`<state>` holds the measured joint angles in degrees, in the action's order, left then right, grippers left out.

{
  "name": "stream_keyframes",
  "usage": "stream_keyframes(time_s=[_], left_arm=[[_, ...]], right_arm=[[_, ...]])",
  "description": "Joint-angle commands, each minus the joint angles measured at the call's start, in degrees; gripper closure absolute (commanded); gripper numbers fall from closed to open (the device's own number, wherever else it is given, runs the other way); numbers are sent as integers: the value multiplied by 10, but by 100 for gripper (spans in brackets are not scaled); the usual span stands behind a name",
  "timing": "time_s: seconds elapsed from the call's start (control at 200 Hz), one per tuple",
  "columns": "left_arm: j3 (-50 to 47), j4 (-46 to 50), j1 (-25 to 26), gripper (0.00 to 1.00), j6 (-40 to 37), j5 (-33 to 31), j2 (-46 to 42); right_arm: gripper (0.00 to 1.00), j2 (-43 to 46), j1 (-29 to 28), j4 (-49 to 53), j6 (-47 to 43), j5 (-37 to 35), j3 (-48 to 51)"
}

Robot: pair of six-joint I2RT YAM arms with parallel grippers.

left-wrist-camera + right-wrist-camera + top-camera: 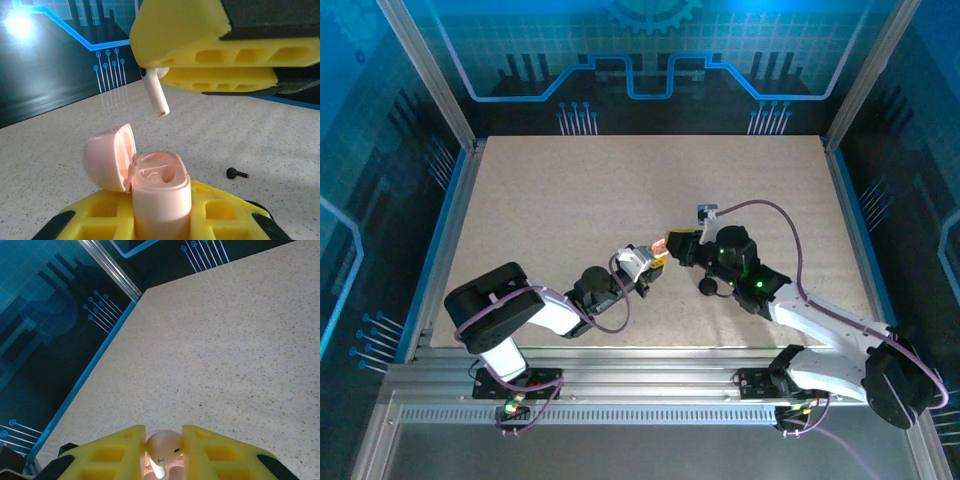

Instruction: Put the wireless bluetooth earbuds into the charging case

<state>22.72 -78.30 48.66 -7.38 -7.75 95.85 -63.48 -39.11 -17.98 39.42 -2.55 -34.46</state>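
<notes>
The charging case (160,200) is pale pink, not black. It stands upright with my left gripper (161,216) shut on its body, and its lid (110,157) is hinged open to the left. One pale pink earbud (156,95) hangs stem-down just above and slightly behind the open case, pinched by its bulb in my right gripper (163,454). In the right wrist view the earbud's bulb (165,444) sits between the yellow pads with the case's wells right below. From above, both grippers (648,262) (674,246) meet mid-table at the pink case (659,245).
A small black knob-like piece with a short stem (236,173) lies on the speckled table (620,190) to the right of the case, also seen near the right arm (708,287). Metal frame rails and blue walls (450,110) border the table.
</notes>
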Motion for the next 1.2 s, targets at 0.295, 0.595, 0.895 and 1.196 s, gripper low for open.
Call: stream_keyframes(time_s=[0.295,0.595,0.895,1.196], left_arm=[[31,-20,5,82,12,-17,-23],[34,-20,5,82,12,-26,-20],[30,-20,5,82,27,-31,-19],[-26,-19,5,82,23,-80,-35]], right_arm=[[75,-28,-23,-36,-4,-1,-9],[75,-9,-25,-13,-16,-11,-14],[75,2,-17,55,-42,-22,-45],[74,13,25,203,-50,-29,-58]])
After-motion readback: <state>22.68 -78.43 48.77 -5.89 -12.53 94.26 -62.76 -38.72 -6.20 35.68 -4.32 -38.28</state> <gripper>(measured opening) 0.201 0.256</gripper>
